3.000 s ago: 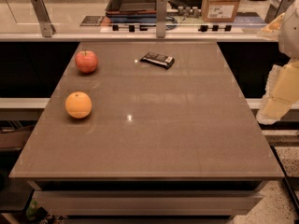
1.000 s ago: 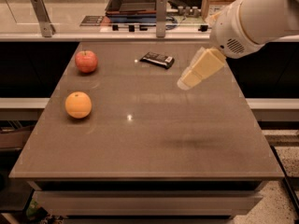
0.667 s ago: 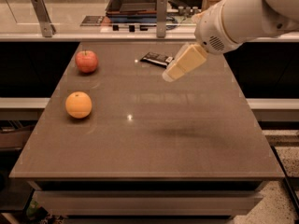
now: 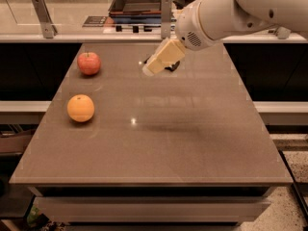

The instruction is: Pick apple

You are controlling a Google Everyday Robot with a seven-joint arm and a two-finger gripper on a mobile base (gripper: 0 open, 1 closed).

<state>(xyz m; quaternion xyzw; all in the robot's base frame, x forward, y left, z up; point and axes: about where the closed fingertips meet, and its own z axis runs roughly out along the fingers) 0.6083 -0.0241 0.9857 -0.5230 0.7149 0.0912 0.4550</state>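
Warm overhead light, glints [image 4: 133, 121] on table [image 4: 202, 158], soft shadow [image 4: 168, 127] under gripper [image 4: 151, 69] above its far half

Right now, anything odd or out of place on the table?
Nothing stands out. The apple and orange sit intact, apart, along the table's left side; end effector hangs over the far middle, partly hiding a small dark object.

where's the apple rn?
Camera view: the apple sits at the table's far left, just behind the orange. The claw hovers to its right, apart from it.
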